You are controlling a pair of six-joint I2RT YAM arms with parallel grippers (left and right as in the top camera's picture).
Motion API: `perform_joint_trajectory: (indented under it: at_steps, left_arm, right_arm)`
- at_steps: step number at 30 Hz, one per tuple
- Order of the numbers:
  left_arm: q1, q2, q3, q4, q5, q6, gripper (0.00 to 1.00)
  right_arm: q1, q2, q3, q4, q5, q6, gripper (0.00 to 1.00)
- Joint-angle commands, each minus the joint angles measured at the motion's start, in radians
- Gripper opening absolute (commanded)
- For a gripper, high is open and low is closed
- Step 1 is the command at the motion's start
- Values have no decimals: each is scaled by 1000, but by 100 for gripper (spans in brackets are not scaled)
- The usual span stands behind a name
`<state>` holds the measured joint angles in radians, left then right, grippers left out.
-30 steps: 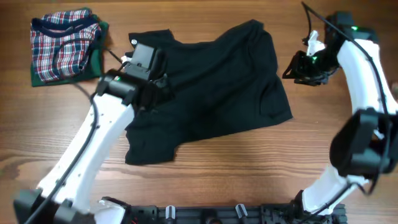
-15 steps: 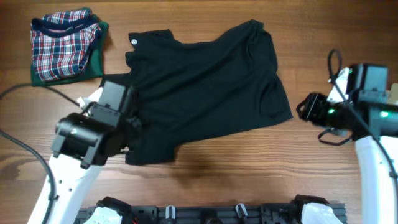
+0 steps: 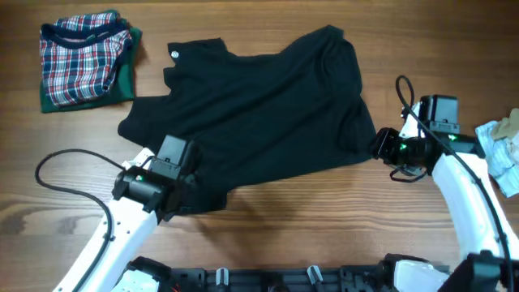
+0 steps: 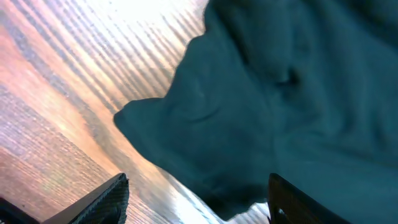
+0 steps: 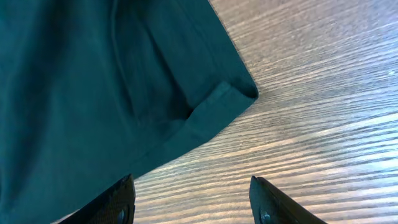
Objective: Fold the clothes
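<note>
The clothes, a black short-sleeved shirt (image 3: 259, 113), lie spread out and rumpled across the middle of the table, with a small white logo (image 3: 175, 54) at the back left. My left gripper (image 3: 188, 195) hovers open over the shirt's front left corner. In the left wrist view the tip of the shirt's left sleeve lies between the spread fingers of the left gripper (image 4: 199, 208). My right gripper (image 3: 381, 148) stands open at the shirt's front right corner. In the right wrist view the hemmed corner of the shirt (image 5: 239, 93) lies just ahead of the right gripper (image 5: 193, 208), with bare wood between the fingers.
A folded red, white and blue plaid garment (image 3: 85, 53) rests on a green cloth (image 3: 122, 85) at the back left. A pale blue and white cloth (image 3: 503, 150) lies at the right edge. A black cable (image 3: 57, 158) loops over the wood left of the left arm.
The left arm has drawn back from the shirt's upper left to its front left corner, uncovering the left sleeve. The right arm has come down from the back right to the shirt's right corner.
</note>
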<state>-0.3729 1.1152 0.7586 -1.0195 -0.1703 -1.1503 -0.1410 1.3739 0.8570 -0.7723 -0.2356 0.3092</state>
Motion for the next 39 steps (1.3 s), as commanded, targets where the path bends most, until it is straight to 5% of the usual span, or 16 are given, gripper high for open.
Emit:
perform_joint_trajectory:
  at_steps: [1,14,23,26,29,39]
  left_arm:
    - [4,-2,-29,2,-3,-6,72]
    - [5,40,-219,162,15,-93,64]
    - [5,282,-232,329,23,-117,60]
    - [5,305,-232,337,16,-119,42]
    - [5,306,-232,340,11,-119,4]
    - [5,306,-232,392,12,-119,4]
  right_arm:
    - [-1,80,-1,17,-16,-22,60]
    - [-1,184,-1,49,-62,-55,60]
    - [-1,184,-1,19,-66,-55,59]
    - [-1,184,-1,12,-66,-55,59]
    - [-1,184,-1,4,-65,-56,59]
    - [0,192,-1,100,0,-75,54]
